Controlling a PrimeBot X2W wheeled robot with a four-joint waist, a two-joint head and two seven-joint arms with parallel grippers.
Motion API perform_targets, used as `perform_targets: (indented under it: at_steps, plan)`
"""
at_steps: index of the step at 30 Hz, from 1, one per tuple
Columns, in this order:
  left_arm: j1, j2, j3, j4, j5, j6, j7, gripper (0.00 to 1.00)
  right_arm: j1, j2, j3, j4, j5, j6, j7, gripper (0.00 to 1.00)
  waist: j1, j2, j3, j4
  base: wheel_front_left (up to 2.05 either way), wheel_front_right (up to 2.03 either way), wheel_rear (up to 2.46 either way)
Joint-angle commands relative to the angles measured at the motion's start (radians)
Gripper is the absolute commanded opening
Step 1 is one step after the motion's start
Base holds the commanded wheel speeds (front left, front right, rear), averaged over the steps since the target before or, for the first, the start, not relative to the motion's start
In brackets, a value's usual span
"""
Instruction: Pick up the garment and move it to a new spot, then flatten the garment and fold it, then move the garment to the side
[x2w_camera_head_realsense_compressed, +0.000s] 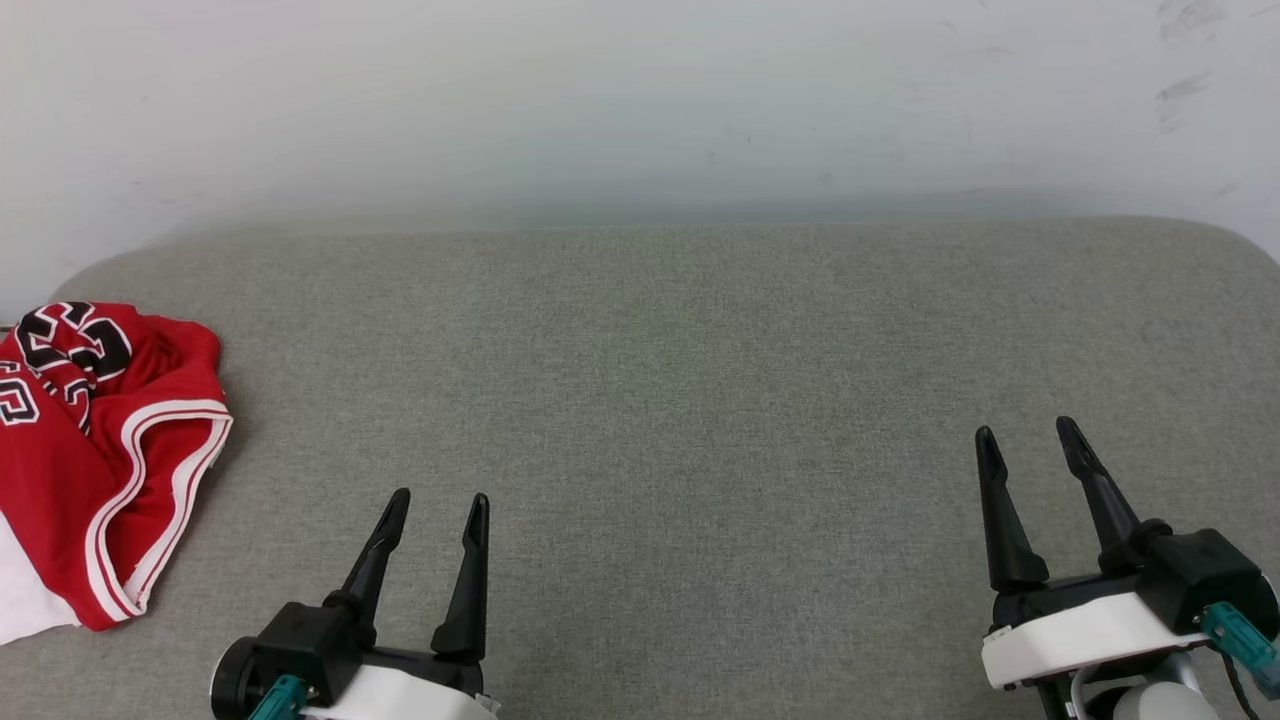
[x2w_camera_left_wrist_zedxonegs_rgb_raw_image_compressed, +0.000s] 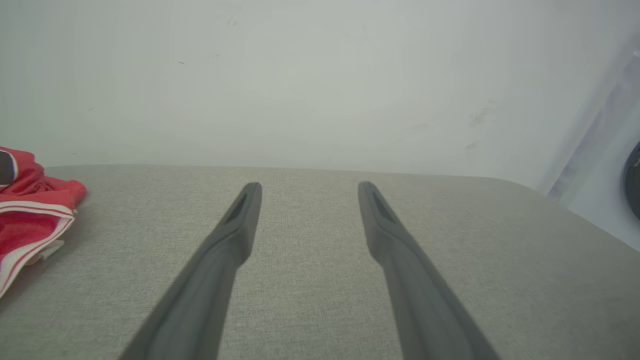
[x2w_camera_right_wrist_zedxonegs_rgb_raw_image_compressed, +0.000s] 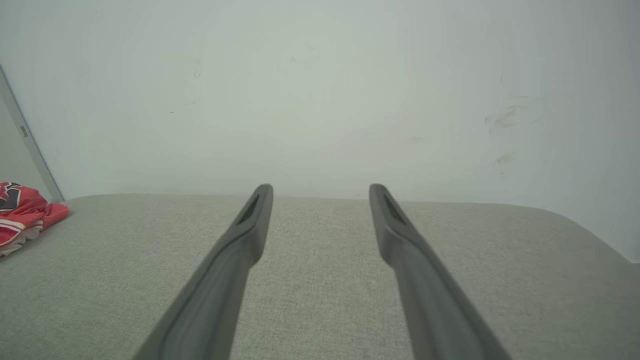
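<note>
Both pairs of jaws stand spread, empty. The crumpled garment (x2w_camera_head_realsense_compressed: 90, 470) lies at the table's (x2w_camera_head_realsense_compressed: 640, 400) left edge; a shallow pinch could drag it off.

Surface (x2w_camera_head_realsense_compressed: 640, 400): spreads across the view, its far edge meeting the wall (x2w_camera_head_realsense_compressed: 640, 100) behind.
Garment (x2w_camera_head_realsense_compressed: 100, 450): heaped on the surface at its far left, partly out of view.
Left gripper (x2w_camera_head_realsense_compressed: 440, 498): over the near edge, left of centre, right of the garment and apart from it.
Right gripper (x2w_camera_head_realsense_compressed: 1027, 430): over the near right, well apart from the other, bare surface between them.
</note>
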Motion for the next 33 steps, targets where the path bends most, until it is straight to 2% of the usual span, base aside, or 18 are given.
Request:
perform_targets:
  at_steps: [1, 11, 17, 23, 33]
  plan:
    - [0.01, -0.001, -0.001, -0.004, 0.014, -0.002, -0.007, 1.0, 0.004, 0.0, 0.002, -0.001, -0.015, 0.0, -0.006, 1.0, 0.0, 0.0, 0.0, 0.0, 0.0, 0.0, 0.0]
    - [0.013, -0.001, -0.003, 0.015, -0.007, -0.004, -0.007, 1.0, 0.013, 0.0, 0.013, 0.011, 0.001, 0.0, -0.006, 1.0, 0.0, 0.0, -0.01, 0.009, 0.0, 0.0, 0.0]
    - [0.009, -0.001, 0.003, 0.022, -0.014, -0.004, -0.007, 1.0, 0.019, 0.0, 0.032, 0.012, 0.003, 0.0, -0.006, 1.0, 0.0, 0.0, -0.008, 0.042, 0.0, 0.0, 0.0]
    - [0.002, -0.001, 0.03, 0.027, -0.014, -0.004, -0.007, 1.0, 0.025, 0.0, 0.058, 0.008, -0.003, 0.0, -0.006, 1.0, 0.0, 0.0, -0.003, 0.114, 0.0, 0.0, 0.0]
    - [0.011, -0.001, 0.07, 0.029, 0.002, -0.005, -0.007, 1.0, 0.027, 0.0, 0.079, 0.016, 0.005, 0.0, -0.006, 1.0, 0.0, 0.0, -0.012, 0.274, 0.0, 0.0, 0.0]
